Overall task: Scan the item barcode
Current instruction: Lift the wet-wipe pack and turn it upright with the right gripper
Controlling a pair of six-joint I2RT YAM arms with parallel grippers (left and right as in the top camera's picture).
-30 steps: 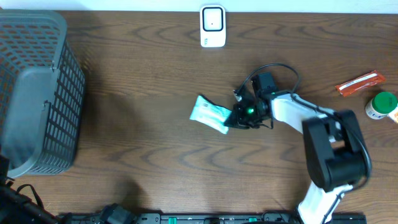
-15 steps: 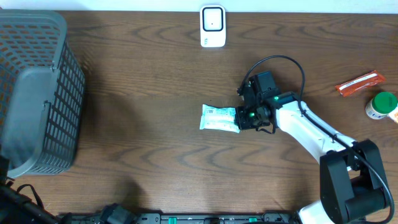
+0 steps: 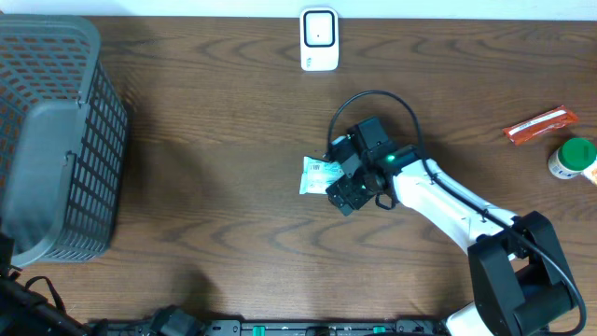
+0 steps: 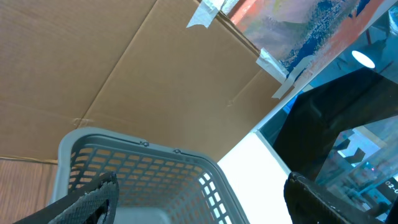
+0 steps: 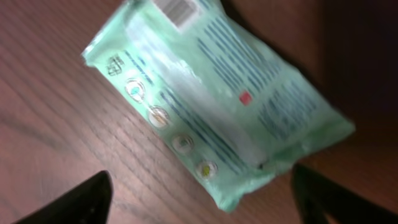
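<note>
- The right gripper hovers over the mint-green wipes pack, its 2 fingers spread wide and clear of the wrapper.
- The pack lies flat on the wooden table near its middle, printed side up, with its barcode at one end.
- The white scanner stands at the far edge, well apart from the pack.
- The left gripper has its fingers apart, holding nothing, above the grey basket.
</note>
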